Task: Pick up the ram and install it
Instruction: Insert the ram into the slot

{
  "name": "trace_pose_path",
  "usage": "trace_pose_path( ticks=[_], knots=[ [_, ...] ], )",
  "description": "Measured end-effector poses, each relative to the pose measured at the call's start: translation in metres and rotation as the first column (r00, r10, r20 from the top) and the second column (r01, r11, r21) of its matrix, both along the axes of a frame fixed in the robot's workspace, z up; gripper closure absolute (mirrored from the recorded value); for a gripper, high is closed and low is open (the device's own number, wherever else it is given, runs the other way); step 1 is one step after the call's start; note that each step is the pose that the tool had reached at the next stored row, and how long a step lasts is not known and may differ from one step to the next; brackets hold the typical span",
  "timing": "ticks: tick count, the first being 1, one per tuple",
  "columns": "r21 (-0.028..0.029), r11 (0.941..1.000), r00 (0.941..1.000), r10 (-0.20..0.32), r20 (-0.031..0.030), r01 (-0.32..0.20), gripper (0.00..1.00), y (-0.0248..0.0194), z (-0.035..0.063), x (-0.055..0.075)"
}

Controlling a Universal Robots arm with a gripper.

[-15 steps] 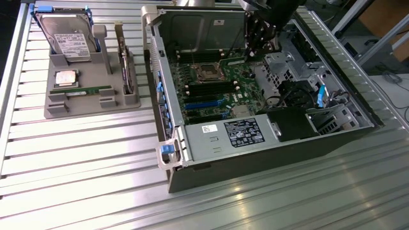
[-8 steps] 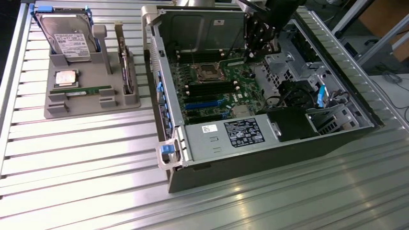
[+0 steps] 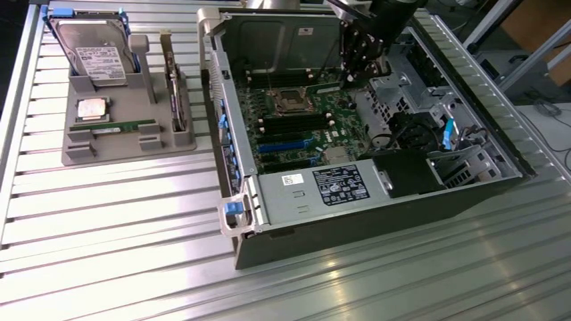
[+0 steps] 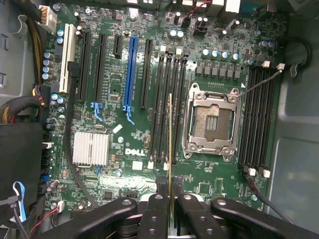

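Gripper [image 4: 170, 199] fingers clench the ram [image 4: 171, 144] edge-on, hanging over the memory slots [image 4: 168, 107] left of the CPU socket [image 4: 210, 122]. Success probably depends on keeping it upright and parallel to one slot.

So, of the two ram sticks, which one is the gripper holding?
The ram seen edge-on above the motherboard, clamped in the gripper. The other stick sits in the grey tray, outside the computer case.
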State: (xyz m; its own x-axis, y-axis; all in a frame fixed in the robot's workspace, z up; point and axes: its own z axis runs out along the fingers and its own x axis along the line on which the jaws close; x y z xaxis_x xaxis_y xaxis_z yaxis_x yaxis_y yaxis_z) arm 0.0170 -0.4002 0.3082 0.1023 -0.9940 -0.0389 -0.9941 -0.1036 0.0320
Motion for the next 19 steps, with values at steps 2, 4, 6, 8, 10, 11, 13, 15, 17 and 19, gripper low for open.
trace_pose_path(
  ticks=[2, 4, 6, 8, 10, 11, 13, 15, 17, 19],
  knots=[
    [0.0, 1.0, 1.0, 0.0, 0.0, 0.0, 0.86, 0.0, -0.0012, 0.0],
    [-0.0001, 1.0, 1.0, 0.0, 0.0, 0.0, 0.86, 0.0, -0.0022, 0.0],
    [0.0, 1.0, 1.0, 0.0, 0.0, 0.0, 0.86, 0.0, -0.003, 0.0],
    [-0.0001, 1.0, 1.0, 0.0, 0.0, 0.0, 0.86, 0.0, -0.004, 0.0],
    [-0.0001, 1.0, 1.0, 0.0, 0.0, 0.0, 0.86, 0.0, -0.0048, 0.0],
    [-0.0001, 1.0, 1.0, 0.0, 0.0, 0.0, 0.86, 0.0, -0.0051, 0.0],
    [0.0, 1.0, 1.0, 0.0, 0.0, 0.0, 0.86, 0.0, -0.0059, 0.0],
    [-0.0001, 1.0, 1.0, 0.0, 0.0, 0.0, 0.86, 0.0, -0.0066, 0.0],
    [-0.0001, 1.0, 1.0, 0.0, 0.0, 0.0, 0.86, 0.0, -0.0083, 0.0],
    [-0.0001, 1.0, 1.0, 0.0, 0.0, 0.0, 0.86, 0.0, -0.009, 0.0]
  ],
)
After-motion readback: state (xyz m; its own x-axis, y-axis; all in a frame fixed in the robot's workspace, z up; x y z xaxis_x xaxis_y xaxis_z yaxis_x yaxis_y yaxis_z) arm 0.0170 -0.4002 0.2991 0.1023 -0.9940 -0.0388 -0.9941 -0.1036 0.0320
